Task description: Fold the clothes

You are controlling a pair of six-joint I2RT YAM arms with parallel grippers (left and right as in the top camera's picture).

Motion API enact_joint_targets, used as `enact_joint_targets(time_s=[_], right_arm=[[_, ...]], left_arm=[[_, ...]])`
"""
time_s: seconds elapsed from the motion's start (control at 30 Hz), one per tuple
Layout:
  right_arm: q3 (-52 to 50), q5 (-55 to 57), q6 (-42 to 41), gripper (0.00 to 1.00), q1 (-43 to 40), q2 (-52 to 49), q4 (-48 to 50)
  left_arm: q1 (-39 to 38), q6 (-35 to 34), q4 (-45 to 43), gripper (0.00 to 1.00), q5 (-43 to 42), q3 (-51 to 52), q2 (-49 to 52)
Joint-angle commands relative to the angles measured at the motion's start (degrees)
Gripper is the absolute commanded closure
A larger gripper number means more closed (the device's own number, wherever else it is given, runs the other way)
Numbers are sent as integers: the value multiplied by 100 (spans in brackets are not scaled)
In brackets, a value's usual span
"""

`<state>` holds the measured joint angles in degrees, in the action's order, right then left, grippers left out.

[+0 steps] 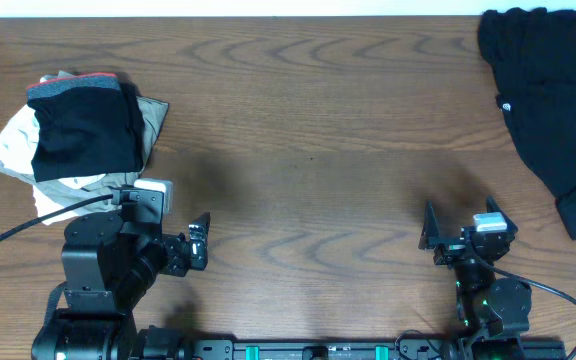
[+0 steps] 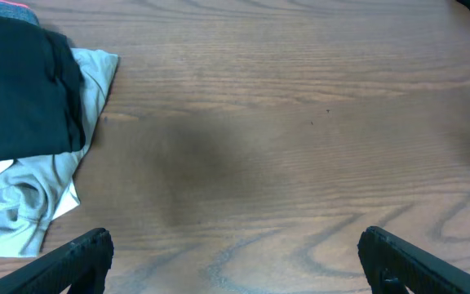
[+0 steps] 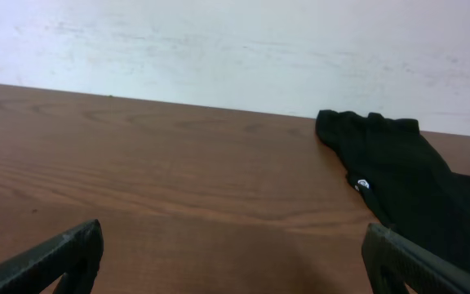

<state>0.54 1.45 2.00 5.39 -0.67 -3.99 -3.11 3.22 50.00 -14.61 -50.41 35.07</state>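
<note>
Black garment [image 1: 543,95] at upper right lies crumpled; my right gripper [image 1: 458,214] and left gripper [image 1: 200,242], both spread and empty, should, I judge, take its corners, not the bunched middle.

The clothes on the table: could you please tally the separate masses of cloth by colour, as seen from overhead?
Black: 2, the folded black piece on top of the left pile and the loose black heap at the far right.
Pale, white to beige: 1, the pale bundle under the folded piece; how many garments it holds cannot be told.
Total: 3
</note>
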Motion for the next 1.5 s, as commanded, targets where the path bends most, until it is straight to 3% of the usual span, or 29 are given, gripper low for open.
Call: enact_joint_targets(time_s=[0.0, 0.23, 0.43, 0.83, 1.0, 1.23, 1.47], right_arm=[[-22, -42, 85, 1, -7, 35, -11], [-22, -39, 85, 1, -7, 35, -11], [-22, -39, 85, 1, -7, 35, -11], [-22, -39, 85, 1, -7, 28, -11], [-22, -39, 85, 1, -7, 28, -11], [-22, -39, 85, 1, -7, 28, -11], [-22, -39, 85, 1, -7, 28, -11]], left_arm=[[-13, -28, 7, 2, 35, 7, -39], [-13, -26, 363, 2, 372, 186, -564], [-31, -28, 306, 2, 374, 1322, -1598], [-162, -28, -2020, 2, 376, 3786, -3508], [-175, 22, -3392, 2, 380, 4389, -3497], [-173, 885, -5556, 2, 378, 5023, -3497], [-173, 1045, -5040, 2, 374, 5021, -3497]])
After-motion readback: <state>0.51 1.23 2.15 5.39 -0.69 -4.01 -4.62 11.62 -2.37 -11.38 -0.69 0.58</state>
